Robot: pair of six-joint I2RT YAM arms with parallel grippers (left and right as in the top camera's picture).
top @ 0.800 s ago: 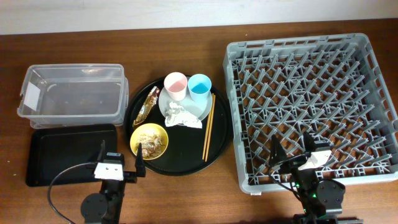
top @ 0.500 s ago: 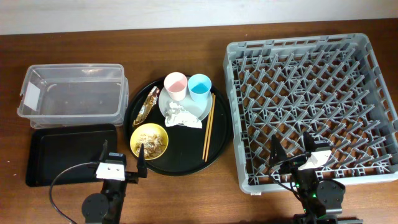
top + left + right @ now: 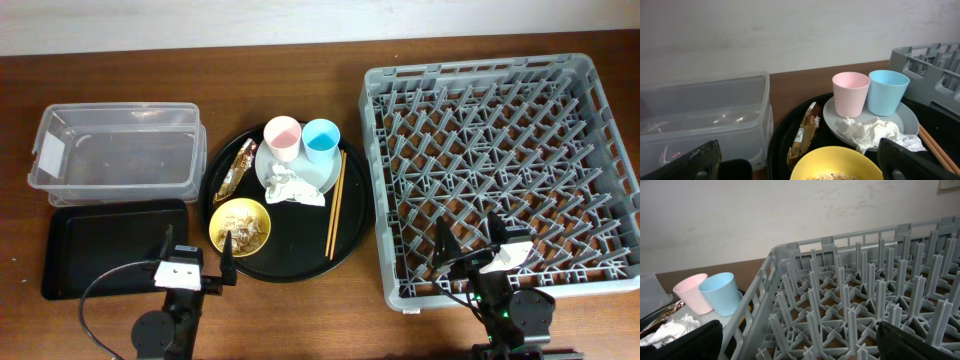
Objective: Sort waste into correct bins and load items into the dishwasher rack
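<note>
Though illegible, white label (image 3: pixel 47 152) on tub (image 3: pixel 120 150)

Pink cup (image 3: pixel 851 93) beside blue cup (image 3: pixel 887 91) on plate (image 3: pixel 833 120)

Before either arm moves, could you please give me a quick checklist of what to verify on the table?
1. Left tool open, empty: ok.
2. Right tool open, empty, above the dishwasher rack: ok.
3. Rack pegs free of dishes: ok.
4. Clear tub uncovered: ok.
5. Plate cleared of napkin: not ok, the napkin lies on it.
6. Yellow bowl free of food scraps: not ok.
</note>
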